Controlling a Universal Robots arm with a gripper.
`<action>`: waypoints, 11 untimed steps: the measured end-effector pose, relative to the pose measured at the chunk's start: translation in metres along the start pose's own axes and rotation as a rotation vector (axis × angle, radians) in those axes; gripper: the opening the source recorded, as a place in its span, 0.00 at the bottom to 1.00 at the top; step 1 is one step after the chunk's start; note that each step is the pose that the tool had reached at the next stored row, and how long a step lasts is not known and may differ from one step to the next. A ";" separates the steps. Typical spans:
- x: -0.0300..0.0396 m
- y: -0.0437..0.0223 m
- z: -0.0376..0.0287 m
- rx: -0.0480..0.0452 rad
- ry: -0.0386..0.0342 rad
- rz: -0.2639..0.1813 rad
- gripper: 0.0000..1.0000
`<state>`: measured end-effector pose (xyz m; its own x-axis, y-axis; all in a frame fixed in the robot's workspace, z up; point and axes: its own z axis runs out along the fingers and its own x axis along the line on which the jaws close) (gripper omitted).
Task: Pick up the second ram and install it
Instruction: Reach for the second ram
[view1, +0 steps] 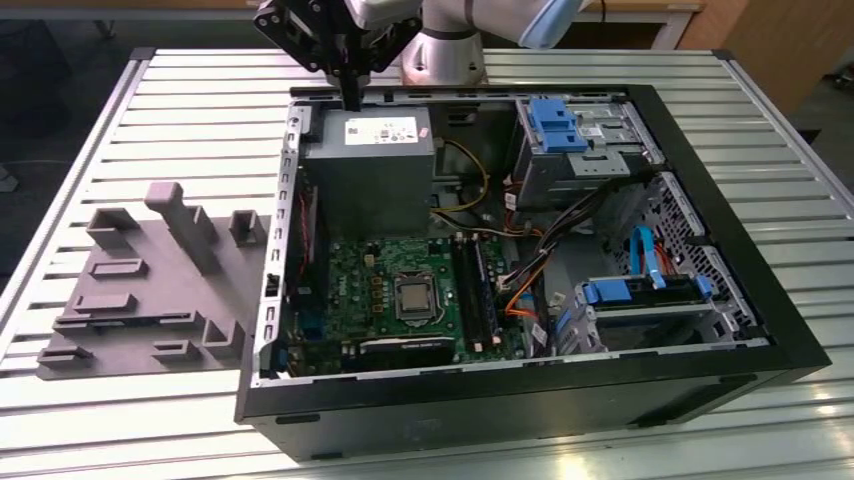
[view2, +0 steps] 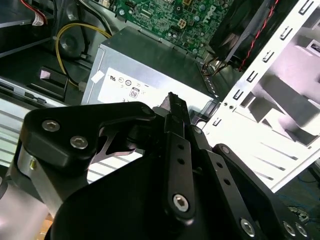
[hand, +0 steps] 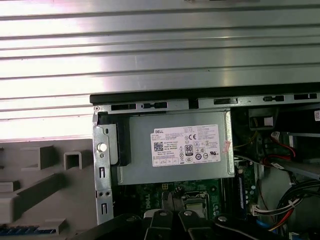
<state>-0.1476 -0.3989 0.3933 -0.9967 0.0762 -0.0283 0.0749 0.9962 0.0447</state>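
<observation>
Second ram (hand: 25, 231) in grey holder (hand: 75, 200); hand (view1: 352, 98) closed, empty.

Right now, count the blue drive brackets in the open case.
2. One blue drive bracket sits by the power supply at the far end; the other is nearer, on the exterior view's right. More may be hidden.

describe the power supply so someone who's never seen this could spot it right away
Start at the open black computer case on the slatted metal table. In its corner nearest the arm's base, next to the green motherboard, sits the power supply: the one plain grey metal box, with a white label on top.
</observation>
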 end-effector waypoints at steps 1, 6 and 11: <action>0.0005 0.0000 0.0000 0.0000 -0.0001 0.000 0.11; 0.0033 -0.0002 -0.0001 -0.0001 -0.0005 0.000 0.11; 0.0066 -0.0005 -0.0002 -0.0001 -0.0012 0.000 0.11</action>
<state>-0.1543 -0.3989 0.3933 -0.9967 0.0763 -0.0294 0.0749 0.9962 0.0448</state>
